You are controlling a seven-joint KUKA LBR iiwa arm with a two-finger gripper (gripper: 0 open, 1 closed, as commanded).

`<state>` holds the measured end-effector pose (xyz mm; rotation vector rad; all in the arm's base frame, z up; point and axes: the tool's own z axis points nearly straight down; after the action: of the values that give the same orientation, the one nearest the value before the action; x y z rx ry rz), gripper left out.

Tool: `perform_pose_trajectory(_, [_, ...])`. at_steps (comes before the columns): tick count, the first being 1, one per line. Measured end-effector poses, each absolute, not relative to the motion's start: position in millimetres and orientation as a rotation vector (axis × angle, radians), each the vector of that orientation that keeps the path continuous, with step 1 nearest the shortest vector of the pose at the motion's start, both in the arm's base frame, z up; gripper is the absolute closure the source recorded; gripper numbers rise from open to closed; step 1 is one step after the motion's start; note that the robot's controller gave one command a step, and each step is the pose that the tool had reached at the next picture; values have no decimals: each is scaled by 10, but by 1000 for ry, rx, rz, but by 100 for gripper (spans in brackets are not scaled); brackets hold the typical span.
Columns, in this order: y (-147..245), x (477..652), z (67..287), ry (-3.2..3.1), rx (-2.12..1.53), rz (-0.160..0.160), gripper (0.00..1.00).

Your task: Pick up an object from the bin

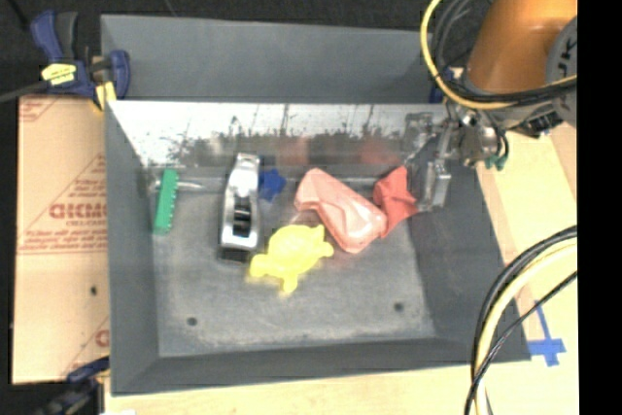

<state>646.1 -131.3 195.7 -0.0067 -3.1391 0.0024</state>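
– Claw point(431, 178) is low in the bin point(292, 316), out at about two o'clock, close to the back wall and the right-hand slope.

– Open or closed?

– I can't tell from where I stand. The metal parts bunch together and nothing shows plainly in its grip.

– What is it nearest to?

– A crumpled red piece point(394, 196), soft by the look of it, maybe cloth or a bag. It lies at two o'clock on the bin floor, and the claw stands at that piece's three o'clock, just beside it. Whether they touch I can't make out.

– And next to the red one?

– A pink crumpled bundle point(340, 209) at its nine o'clock, pressed right up against it and running toward the middle of the bin. At the pink bundle's seven o'clock there is a yellow toy point(290, 255), flat and animal-shaped, just about dead centre and touching the pink edge.

– Anything well apart from the claw?

– A white and black tape dispenser point(240, 209) at ten o'clock, with a small blue thing point(271, 182) just beside its top end. Out at nine o'clock, near the left slope, lies a green comb-like strip point(165, 201). Above the claw, at one o'clock beyond the rim, sits the arm's orange cover point(520, 24) with yellow cables looped round it.
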Motion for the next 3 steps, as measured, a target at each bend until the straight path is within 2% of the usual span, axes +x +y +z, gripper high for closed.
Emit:
perform_pose_trajectory(1, [-1307,6472,2011,-3146,-4,4,0])
perform_pose_trajectory(2, [-999,6434,1477,-3151,-49,3,0])
perform_pose_trajectory(3, [-556,6386,1137,-3133,-276,10,0])
